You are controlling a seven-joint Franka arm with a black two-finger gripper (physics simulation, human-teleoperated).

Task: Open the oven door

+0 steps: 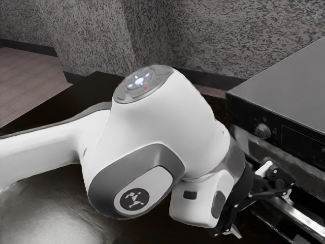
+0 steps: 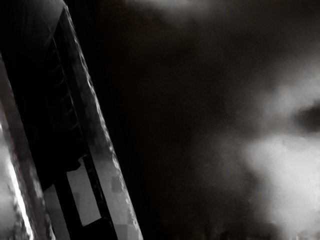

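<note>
The black gripper (image 1: 263,212) is beside the oven front in the exterior view, its fingers spread wide apart. One finger (image 1: 278,193) reaches close to the silver oven handle (image 1: 299,219); whether they touch cannot be told. The other finger (image 1: 232,232) hangs lower, away from the handle. Part of the oven front (image 1: 249,145) is hidden behind the hand and arm. In the wrist view a slanting, shiny-edged strip of the oven (image 2: 106,167) runs beside a dark recess. I cannot tell whether the door is ajar.
Above the handle are the oven's black control panel (image 1: 294,134) and a round knob (image 1: 262,130). The oven's grey top (image 1: 292,84) extends to the exterior view's right. A dark surface (image 1: 66,104) lies behind the arm, and speckled grey walls (image 1: 203,40) stand beyond.
</note>
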